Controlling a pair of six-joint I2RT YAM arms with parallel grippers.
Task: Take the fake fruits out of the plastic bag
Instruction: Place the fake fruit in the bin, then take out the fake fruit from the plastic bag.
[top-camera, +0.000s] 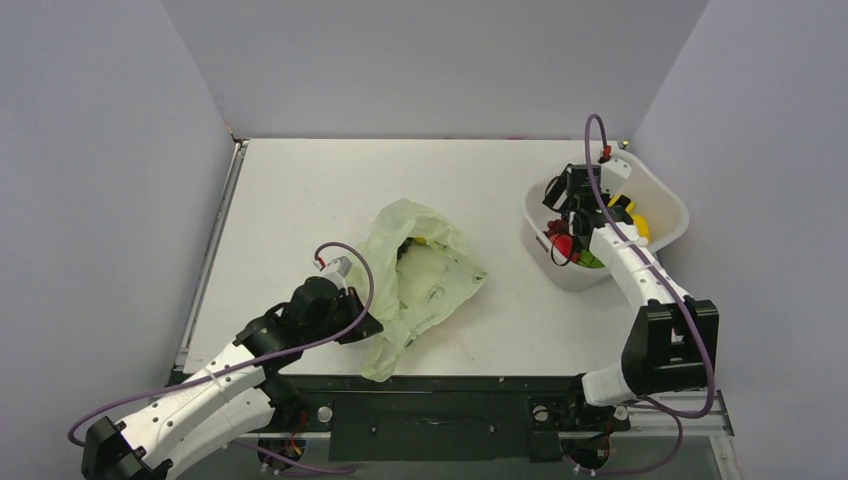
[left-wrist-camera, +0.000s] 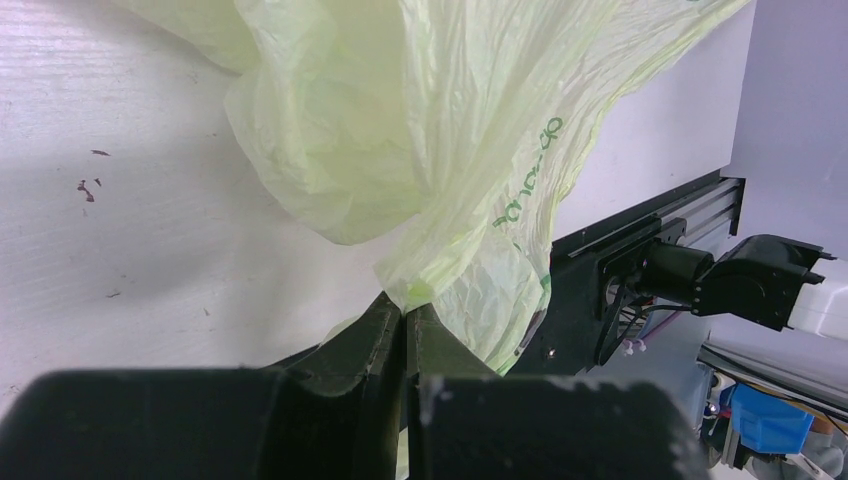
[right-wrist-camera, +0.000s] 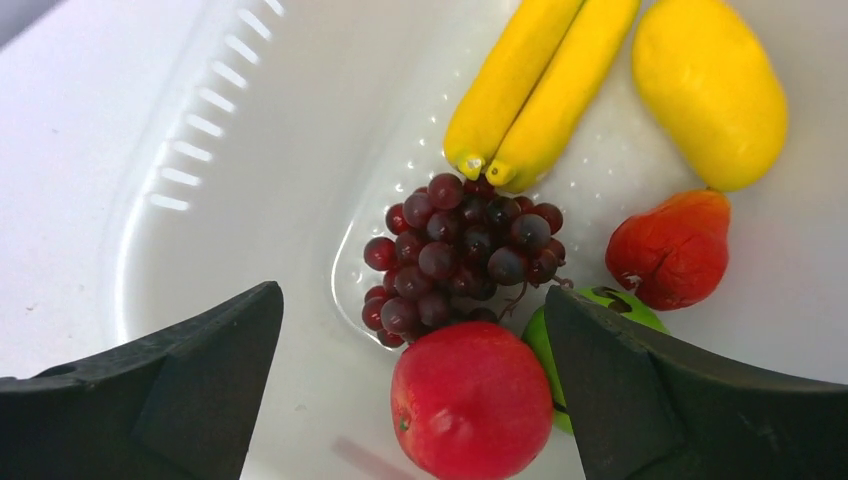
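Note:
The pale green plastic bag (top-camera: 425, 280) lies crumpled mid-table, and a small yellow thing (top-camera: 422, 241) shows in its mouth. My left gripper (top-camera: 368, 325) is at the bag's near edge. In the left wrist view it (left-wrist-camera: 408, 312) is shut on a fold of the bag (left-wrist-camera: 420, 130). My right gripper (top-camera: 566, 196) hangs open inside the white basket (top-camera: 668, 200). In the right wrist view it (right-wrist-camera: 410, 300) is open and empty above a red apple (right-wrist-camera: 472, 400). A round green fruit (right-wrist-camera: 540, 335) is half hidden behind one finger (right-wrist-camera: 660, 400). A red-orange fruit (right-wrist-camera: 670, 250) lies nearby.
The basket (right-wrist-camera: 230, 170) also holds a dark grape bunch (right-wrist-camera: 460, 260), two yellow bananas (right-wrist-camera: 540, 90) and a yellow oval fruit (right-wrist-camera: 710, 90). Grey walls close in the table on three sides. The black mounting rail (top-camera: 430, 410) runs along the near edge.

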